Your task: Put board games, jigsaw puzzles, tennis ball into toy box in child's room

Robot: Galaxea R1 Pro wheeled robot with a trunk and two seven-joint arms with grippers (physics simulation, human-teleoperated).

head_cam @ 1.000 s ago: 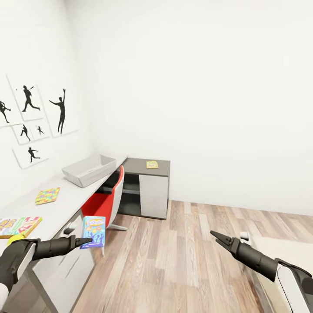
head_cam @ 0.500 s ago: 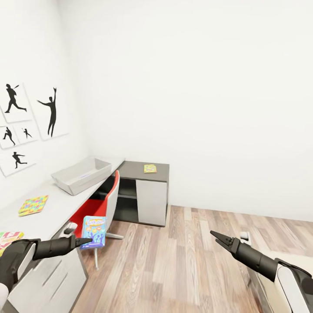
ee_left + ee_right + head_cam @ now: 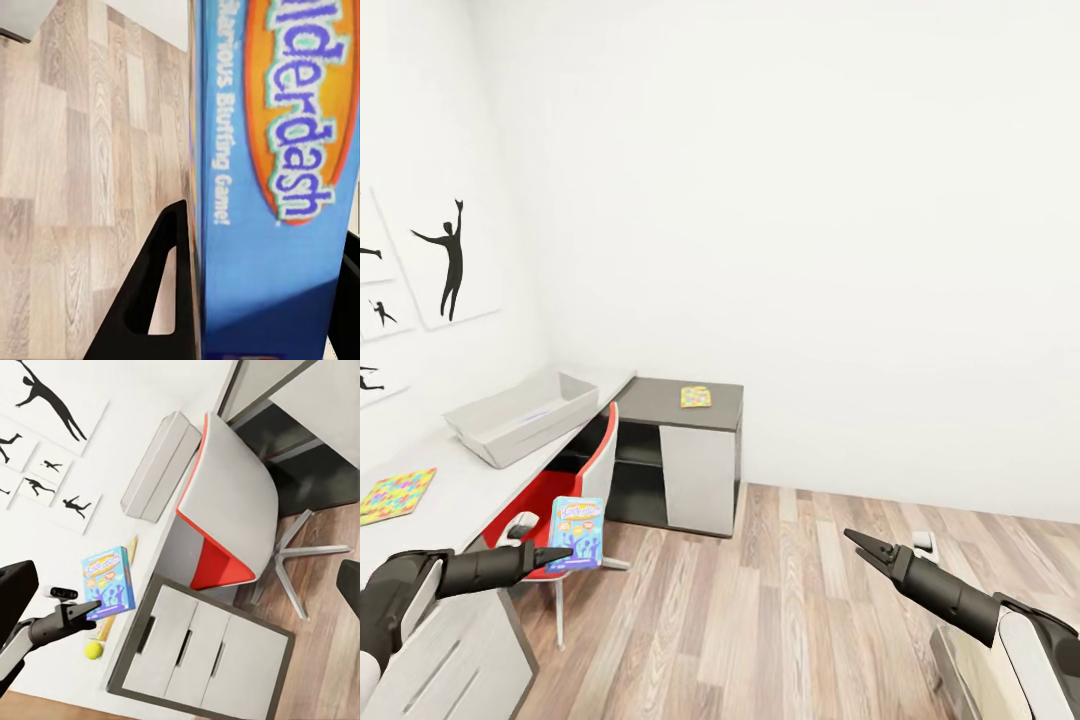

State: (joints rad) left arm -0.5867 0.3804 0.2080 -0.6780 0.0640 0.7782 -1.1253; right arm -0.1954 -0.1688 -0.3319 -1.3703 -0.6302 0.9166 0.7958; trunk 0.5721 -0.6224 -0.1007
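My left gripper (image 3: 563, 553) is shut on the light blue board game (image 3: 576, 533), held upright over the floor beside the table's (image 3: 460, 478) front edge. The left wrist view shows the game's (image 3: 277, 180) printed face and edge close up, beside one black finger (image 3: 154, 292). The grey toy box (image 3: 520, 415) stands further along the table. One jigsaw puzzle (image 3: 397, 494) lies on the table, another (image 3: 696, 396) on the dark side unit. My right gripper (image 3: 856, 541) hangs open over the floor. From the right wrist I see the toy box (image 3: 159, 465), the held game (image 3: 109, 582) and the tennis ball (image 3: 93, 649).
A red and white swivel chair (image 3: 565, 490) is tucked under the table between the white drawer unit (image 3: 202, 649) and the dark grey-topped side unit (image 3: 680, 455). Wood-plank floor (image 3: 780, 610) spreads out to the right. Baseball silhouette prints (image 3: 448, 258) hang on the left wall.
The head camera has swung right, so table, toy box and prints slid left in the picture and the table's near end left view. Both arms keep their pose; the game stays gripped.
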